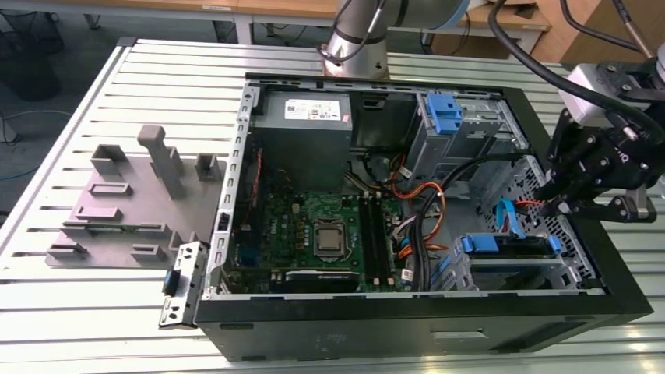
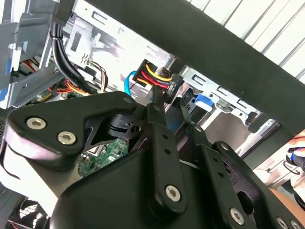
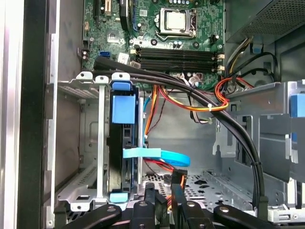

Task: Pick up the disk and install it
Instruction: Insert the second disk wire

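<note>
The disk, a drive in a blue caddy, sits slotted in the lower bay of the open computer case at the exterior view's right. In the first wrist view the disk stands on edge in its metal cage, with the blue caddy tab on it. My gripper hangs over the case's right wall beside that bay. Its fingers are close together around a black power connector with red, yellow and black wires. That connector shows just above my gripper, apart from the disk. A blue data cable curls next to it.
A grey power-supply box sits at the back of the case, with a bare blue bracket in the upper bay. The green motherboard fills the floor. A thick black cable bundle crosses the bay. A grey fixture lies left of the case.
</note>
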Robot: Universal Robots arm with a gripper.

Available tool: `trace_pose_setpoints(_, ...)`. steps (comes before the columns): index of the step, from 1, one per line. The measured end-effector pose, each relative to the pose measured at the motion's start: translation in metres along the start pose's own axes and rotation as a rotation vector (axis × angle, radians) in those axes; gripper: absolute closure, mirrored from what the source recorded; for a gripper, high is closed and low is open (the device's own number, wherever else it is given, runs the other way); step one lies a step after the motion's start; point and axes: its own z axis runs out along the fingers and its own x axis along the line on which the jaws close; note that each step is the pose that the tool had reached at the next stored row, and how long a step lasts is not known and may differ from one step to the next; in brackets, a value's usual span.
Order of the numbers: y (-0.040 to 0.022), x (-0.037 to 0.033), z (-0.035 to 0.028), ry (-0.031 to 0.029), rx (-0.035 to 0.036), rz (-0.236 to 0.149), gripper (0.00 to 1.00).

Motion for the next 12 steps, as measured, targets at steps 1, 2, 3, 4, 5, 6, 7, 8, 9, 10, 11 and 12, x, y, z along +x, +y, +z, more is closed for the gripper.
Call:
trace_pose_setpoints(1,-0.0013,-0.0001,0.0001,0.0017,0.0000,0.000,0.72)
trace_pose_setpoints(2,-0.0026,-0.0002,0.0002,0.0034,0.0000,0.000,0.72)
trace_pose_setpoints(3,-0.0040,-0.0004,0.0003,0.0050,0.0001,0.000,0.72)
trace_pose_setpoints(4,-0.0053,-0.0006,0.0003,0.0068,0.0001,0.000,0.72)
trace_pose_setpoints(5,-0.0066,-0.0009,0.0003,0.0087,0.0001,0.000,0.72)
trace_pose_setpoints(6,-0.0080,-0.0011,0.0003,0.0106,0.0002,0.000,0.72)
trace_pose_setpoints(7,-0.0095,-0.0013,0.0003,0.0122,0.0002,0.000,0.72)
trace_pose_setpoints(8,-0.0110,-0.0017,0.0004,0.0140,0.0002,0.000,0.72)
trace_pose_setpoints(9,-0.0123,-0.0021,0.0005,0.0160,0.0002,0.000,0.72)
trace_pose_setpoints(10,-0.0135,-0.0025,0.0005,0.0187,0.0002,0.001,0.72)
trace_pose_setpoints(11,-0.0145,-0.0029,0.0006,0.0207,0.0002,0.001,0.72)
trace_pose_setpoints(12,-0.0146,-0.0029,0.0006,0.0211,0.0002,0.001,0.72)
